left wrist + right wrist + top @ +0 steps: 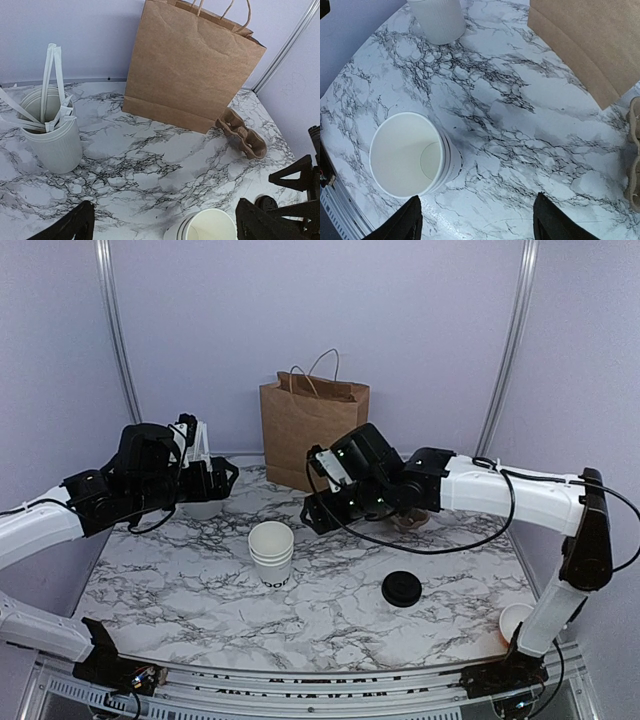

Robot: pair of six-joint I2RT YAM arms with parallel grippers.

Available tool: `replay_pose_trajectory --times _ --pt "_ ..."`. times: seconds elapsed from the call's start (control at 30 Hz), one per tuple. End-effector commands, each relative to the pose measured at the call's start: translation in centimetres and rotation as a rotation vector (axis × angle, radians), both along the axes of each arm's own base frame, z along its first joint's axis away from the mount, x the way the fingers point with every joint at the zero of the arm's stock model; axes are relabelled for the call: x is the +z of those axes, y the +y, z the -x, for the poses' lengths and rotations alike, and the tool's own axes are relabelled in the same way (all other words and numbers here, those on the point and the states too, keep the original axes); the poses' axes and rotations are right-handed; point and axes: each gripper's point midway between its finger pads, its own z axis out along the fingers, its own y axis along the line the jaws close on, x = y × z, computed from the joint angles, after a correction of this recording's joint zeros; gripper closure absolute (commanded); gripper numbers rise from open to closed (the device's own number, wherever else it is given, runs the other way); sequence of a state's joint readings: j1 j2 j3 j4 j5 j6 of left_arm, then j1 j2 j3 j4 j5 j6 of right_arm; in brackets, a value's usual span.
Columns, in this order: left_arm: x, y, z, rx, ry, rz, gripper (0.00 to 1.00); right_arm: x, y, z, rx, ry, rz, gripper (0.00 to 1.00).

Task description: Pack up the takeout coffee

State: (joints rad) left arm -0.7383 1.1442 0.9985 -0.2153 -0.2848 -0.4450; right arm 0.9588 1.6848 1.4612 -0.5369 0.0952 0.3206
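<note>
1. At the lower right of the top view, by the right arm's base, stands a single white cup (515, 620), open and with no lid.
2. Right of centre, a loose black lid (401, 589) lies flat on the marble table (170, 580).
3. At centre, the stack of white cups (271, 552) stands upright, mouth up, with its long axis vertical. No lidded takeout coffee shows in any view. I judge it is not yet put together.
4. The right gripper (479, 220) has its fingers apart with bare marble between them and holds nothing. In its wrist view the stack sits at the lower left, just beside the finger there and outside the gap. A grasp would call for a shift toward that side.
5. The left gripper (225, 478), at the upper left, is spread wide and empty, near the straw holder (52, 135). The right arm seems nearer to the stack and is clearly nearer to the lid.
6. At the back, a cardboard carrier (241, 134) lies beside the upright brown paper bag (192, 65).
</note>
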Motion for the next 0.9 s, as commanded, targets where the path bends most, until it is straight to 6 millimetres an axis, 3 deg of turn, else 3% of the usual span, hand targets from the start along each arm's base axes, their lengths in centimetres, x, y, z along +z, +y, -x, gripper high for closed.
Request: replay_pose_trajectory --times 0.0,0.6,0.83,0.87 --pt "0.0 0.7 0.6 0.001 0.004 0.009 0.01 -0.7 2.2 1.0 0.061 0.047 0.02 0.29" --pt "-1.3 1.0 0.5 0.007 0.019 -0.009 0.01 -2.5 6.9 1.6 0.137 0.125 0.014 0.55" --pt "-1.6 1.3 0.4 0.007 0.023 -0.011 0.01 -3.9 6.8 0.3 0.077 0.12 0.064 0.65" --pt "-1.7 1.3 0.4 0.005 0.025 -0.011 0.01 -2.9 7.3 0.0 0.077 0.106 0.045 0.67"
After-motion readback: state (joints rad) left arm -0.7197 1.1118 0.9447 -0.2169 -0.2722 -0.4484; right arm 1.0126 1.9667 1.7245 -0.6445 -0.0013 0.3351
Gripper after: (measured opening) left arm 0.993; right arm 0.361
